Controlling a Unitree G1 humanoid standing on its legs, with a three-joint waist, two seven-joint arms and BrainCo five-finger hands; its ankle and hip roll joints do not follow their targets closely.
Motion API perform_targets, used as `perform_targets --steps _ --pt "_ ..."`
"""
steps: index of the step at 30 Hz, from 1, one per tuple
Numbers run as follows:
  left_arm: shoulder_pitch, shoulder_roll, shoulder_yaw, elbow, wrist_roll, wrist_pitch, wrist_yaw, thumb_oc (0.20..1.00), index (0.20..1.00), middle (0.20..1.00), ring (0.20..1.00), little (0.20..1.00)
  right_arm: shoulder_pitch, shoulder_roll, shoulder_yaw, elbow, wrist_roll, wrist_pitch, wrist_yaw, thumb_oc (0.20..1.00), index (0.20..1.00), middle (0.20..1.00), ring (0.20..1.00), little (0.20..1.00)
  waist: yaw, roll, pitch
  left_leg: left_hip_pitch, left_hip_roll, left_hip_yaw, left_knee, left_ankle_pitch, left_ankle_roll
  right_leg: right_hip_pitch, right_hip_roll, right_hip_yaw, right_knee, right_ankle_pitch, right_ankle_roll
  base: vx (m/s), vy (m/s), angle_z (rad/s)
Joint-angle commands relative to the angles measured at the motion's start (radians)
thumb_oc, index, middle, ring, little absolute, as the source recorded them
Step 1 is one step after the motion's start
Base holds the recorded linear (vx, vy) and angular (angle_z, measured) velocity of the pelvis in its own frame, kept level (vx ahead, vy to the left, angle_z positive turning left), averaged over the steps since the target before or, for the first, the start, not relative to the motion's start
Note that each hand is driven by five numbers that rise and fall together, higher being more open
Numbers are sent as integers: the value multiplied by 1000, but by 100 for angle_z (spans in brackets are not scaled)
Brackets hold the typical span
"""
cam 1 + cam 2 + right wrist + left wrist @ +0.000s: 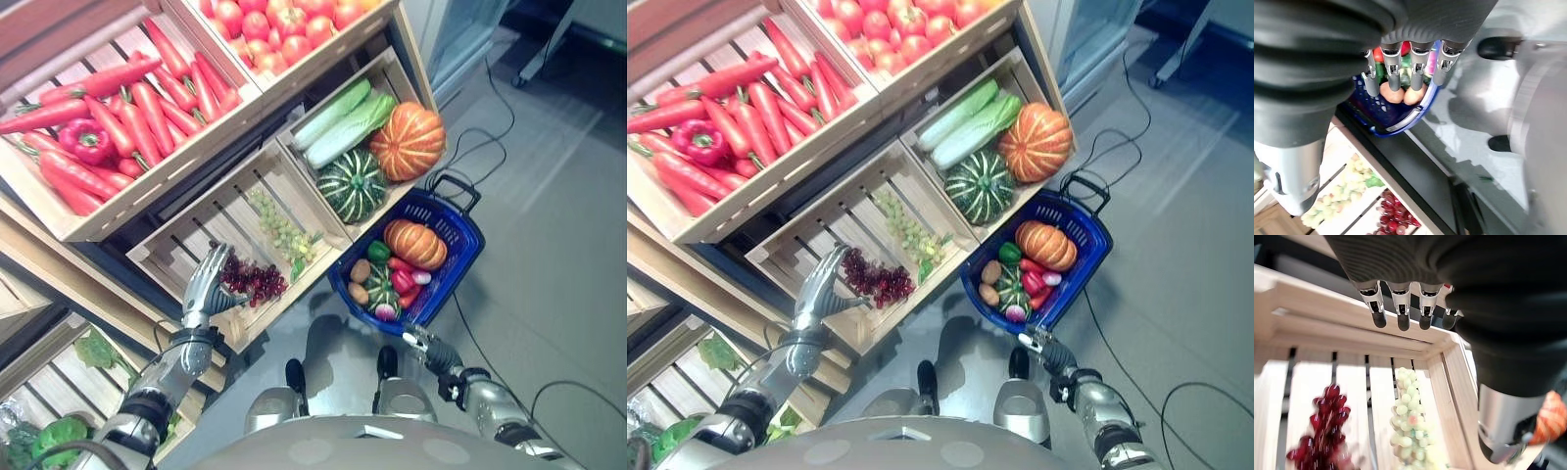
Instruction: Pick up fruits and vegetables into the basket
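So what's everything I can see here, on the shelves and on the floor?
carrots: many, red-orange, upper left crate
red pepper: one, among the carrots
tomatoes: many, red, top crate
cabbages: two, pale green, right crate
green pumpkin: one, right crate
orange pumpkin: one, right crate
green grapes: one bunch, lower crate
red grapes: one bunch, lower crate
basket: one, blue, floor, holding mixed produce
left hand: open, beside red grapes
right hand: open, below basket
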Motion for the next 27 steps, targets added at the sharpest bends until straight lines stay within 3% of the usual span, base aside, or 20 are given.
perform_targets --steps 1,10,16,17,22,27 --pt "-50 61 -17 28 99 110 105 1000 1000 1000 1000 1000 1 -16 34 -117 24 -26 -22 1000 1000 1000 1000 1000 -40 -47 35 -108 -23 -10 205 -109 40 -93 -64 31 271 -170 25 -7 20 -24" --pt "-150 114 -81 108 124 300 150 1000 1000 1000 1000 1000 -25 -69 50 -282 58 -31 -73 1000 1000 1000 1000 1000 -82 -61 122 -280 -16 10 344 -118 34 -285 -52 69 420 -193 6 -40 4 -13" --pt "-238 157 -106 148 95 370 121 1000 1000 1000 1000 1000 -56 -99 64 -375 103 -30 -128 1000 1000 1000 1000 1000 -93 -75 168 -406 -5 15 417 -113 33 -407 -33 82 496 -193 -3 -47 -38 -1" --pt "-256 166 -108 155 97 377 106 1000 1000 1000 1000 1000 -60 -103 65 -395 111 -27 -140 1000 1000 1000 1000 1000 -96 -77 175 -420 -4 11 438 -139 27 -422 -27 90 523 -222 3 1 -44 1" --pt "-300 191 -118 175 95 404 56 1000 1000 1000 1000 1000 -73 -115 55 -448 135 -24 -155 1000 1000 1000 1000 1000 -102 -82 202 -498 3 14 484 -141 27 -494 -14 96 565 -224 -1 -33 -21 -2" --pt "-324 221 -116 188 115 469 84 1000 1000 1000 1000 1000 -79 -137 45 -491 135 -30 -166 1000 1000 1000 1000 1000 -110 -79 219 -583 5 17 532 -145 25 -571 -5 103 597 -223 -6 -28 2 1"
